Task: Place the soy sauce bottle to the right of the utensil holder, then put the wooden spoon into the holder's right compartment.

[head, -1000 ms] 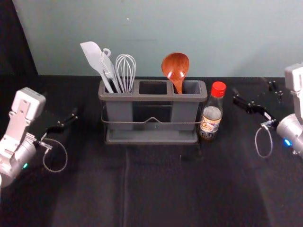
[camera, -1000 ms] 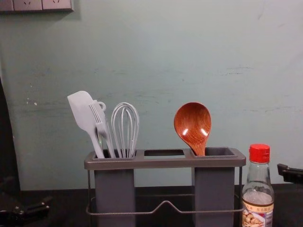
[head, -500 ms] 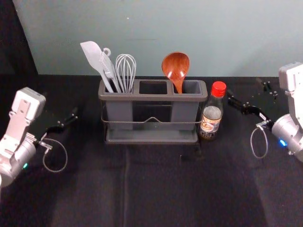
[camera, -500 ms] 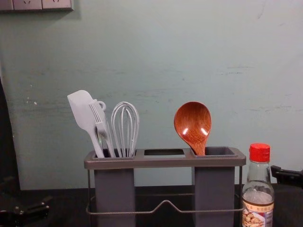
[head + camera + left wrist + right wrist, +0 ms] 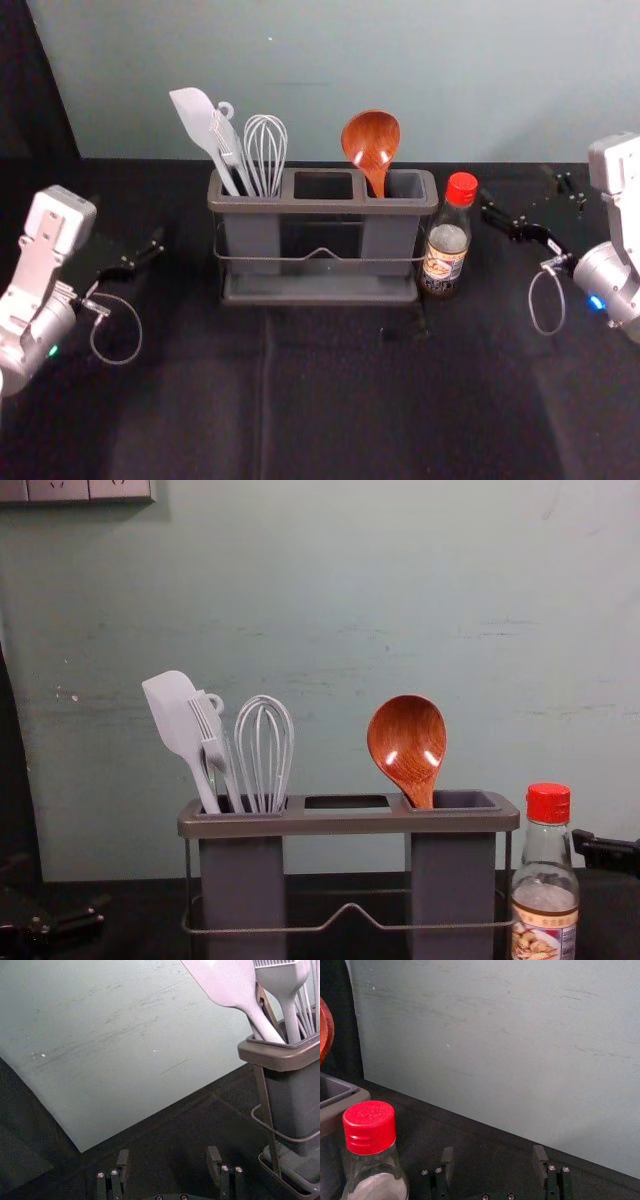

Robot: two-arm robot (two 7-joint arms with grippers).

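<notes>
Wooden spoon [image 5: 371,142] is seated in right compartment [image 5: 407,184] of holder [image 5: 325,207], soy sauce bottle [image 5: 446,252] beside it; right gripper [image 5: 493,1157], spread and empty, was nudged bottle-ward since a second ago, left gripper [image 5: 168,1157] parked spread at left; placements judged done.

High head, low chest views share the holder [image 5: 320,207].

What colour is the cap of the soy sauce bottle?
The cap is bright red, seen best in the right wrist view.
</notes>
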